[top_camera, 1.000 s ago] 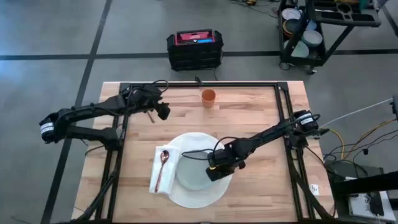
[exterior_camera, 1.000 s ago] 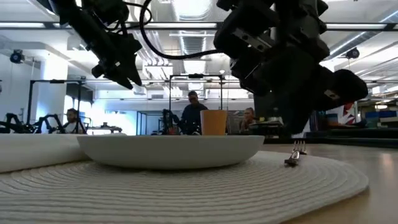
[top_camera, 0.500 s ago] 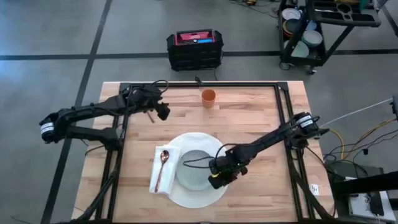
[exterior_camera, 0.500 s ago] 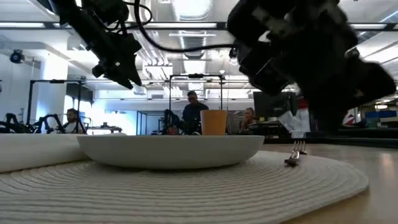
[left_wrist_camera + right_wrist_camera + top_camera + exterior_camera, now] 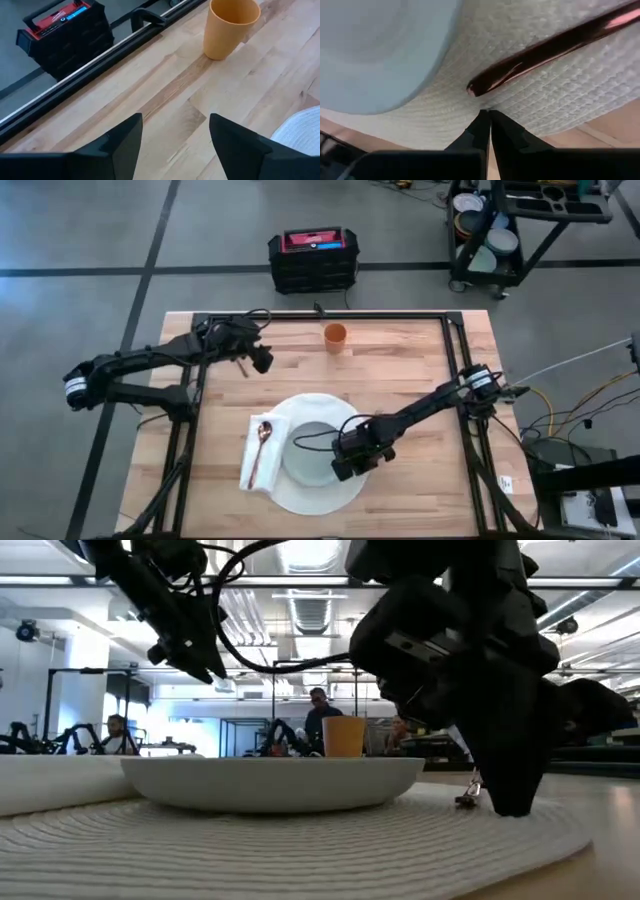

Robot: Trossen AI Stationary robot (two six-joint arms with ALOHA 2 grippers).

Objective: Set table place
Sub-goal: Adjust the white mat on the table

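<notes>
Fingers of the right pincer (image 5: 487, 131) are pressed together, tips lowered onto the woven white mat (image 5: 352, 492), with nothing pinched. Just ahead of the tips a copper-coloured fork handle (image 5: 545, 47) is seen lying on the mat, beside the pale plate (image 5: 308, 452). Beyond the plate, a spoon (image 5: 261, 442) is laid on a folded napkin (image 5: 250, 465). Farther off, the left pincer (image 5: 175, 137) is held spread above the counter (image 5: 400, 370), near an orange cup (image 5: 335, 335).
</notes>
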